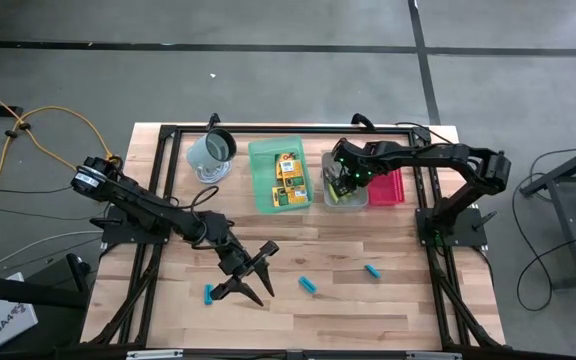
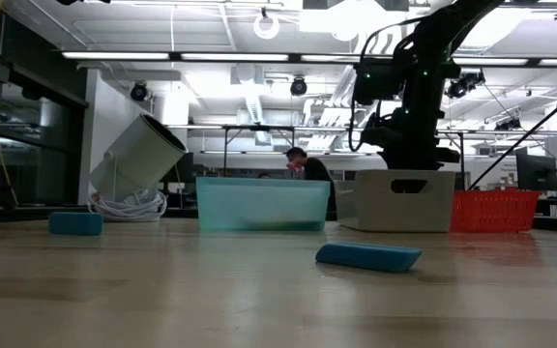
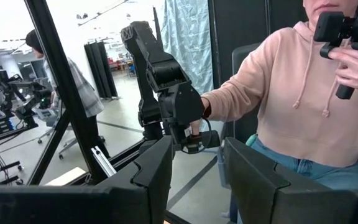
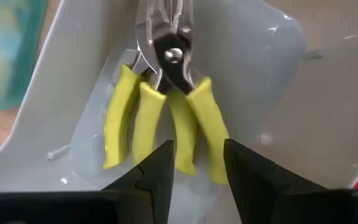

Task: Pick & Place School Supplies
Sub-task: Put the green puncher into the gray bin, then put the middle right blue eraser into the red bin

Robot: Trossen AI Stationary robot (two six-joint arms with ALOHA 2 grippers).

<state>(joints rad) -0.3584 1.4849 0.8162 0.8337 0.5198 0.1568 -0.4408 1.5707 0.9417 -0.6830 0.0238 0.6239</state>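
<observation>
Two yellow-green-handled pliers (image 4: 166, 118) lie side by side on the floor of the grey tray (image 4: 272, 81). My right gripper (image 4: 199, 152) is open just above their handles, over the grey tray (image 1: 356, 202). I see no touch. Yellow-orange boxes (image 1: 289, 180) lie in the green tray (image 1: 260, 190). Three cyan pieces (image 1: 208, 293) (image 1: 309, 285) (image 1: 372, 270) lie flat on the table. My left gripper (image 1: 268, 273) is open and empty, between the left and middle pieces, its fingers level and pointing toward the table's near edge.
A grey-green mug (image 1: 211, 150) leans tilted on a coil of white cable (image 2: 129, 205) at the far left. A red tray (image 1: 390, 187) stands right of the grey tray. A person in a pink hoodie (image 3: 303, 93) sits beyond the table.
</observation>
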